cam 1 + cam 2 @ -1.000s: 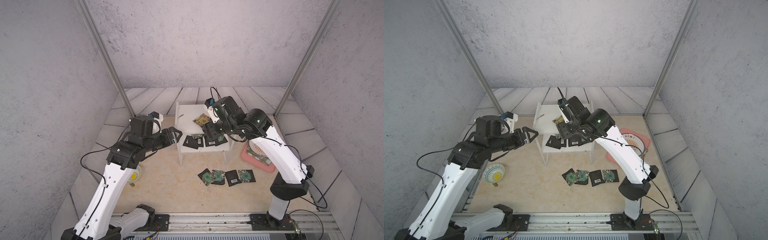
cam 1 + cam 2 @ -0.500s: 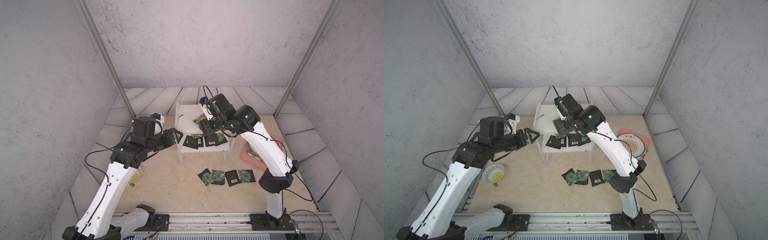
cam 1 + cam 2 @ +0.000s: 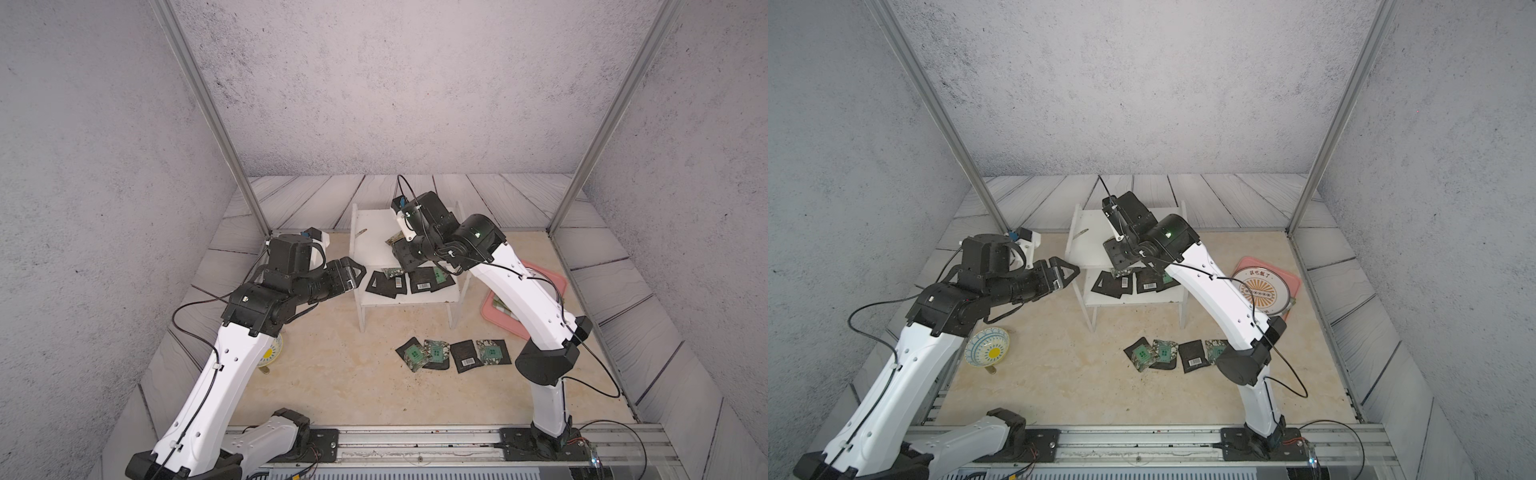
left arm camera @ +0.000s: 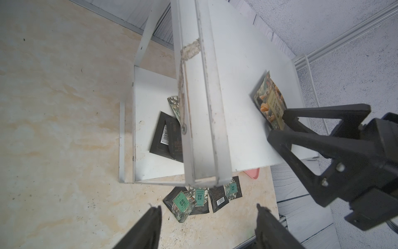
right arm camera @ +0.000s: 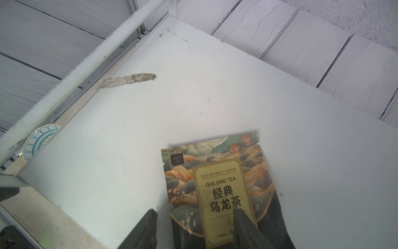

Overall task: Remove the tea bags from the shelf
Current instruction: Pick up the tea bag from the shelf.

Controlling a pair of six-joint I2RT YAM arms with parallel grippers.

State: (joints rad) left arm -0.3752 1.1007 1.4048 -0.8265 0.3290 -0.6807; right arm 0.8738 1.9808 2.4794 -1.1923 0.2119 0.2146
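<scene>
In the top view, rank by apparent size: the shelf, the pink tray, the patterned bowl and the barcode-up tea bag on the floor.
Largest to smallest:
1. shelf
2. pink tray, even with the right arm hiding part of it
3. patterned bowl
4. barcode-up tea bag on the floor

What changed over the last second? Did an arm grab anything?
The right end effector slid to its left across the top board of the white two-tier shelf and now straddles the yellow-labelled oolong tea sachet, jaws apart, no clear grip yet. The left end effector stayed open beside the shelf; the dark sachets on the lower board and tan tabletop haven't moved.
</scene>
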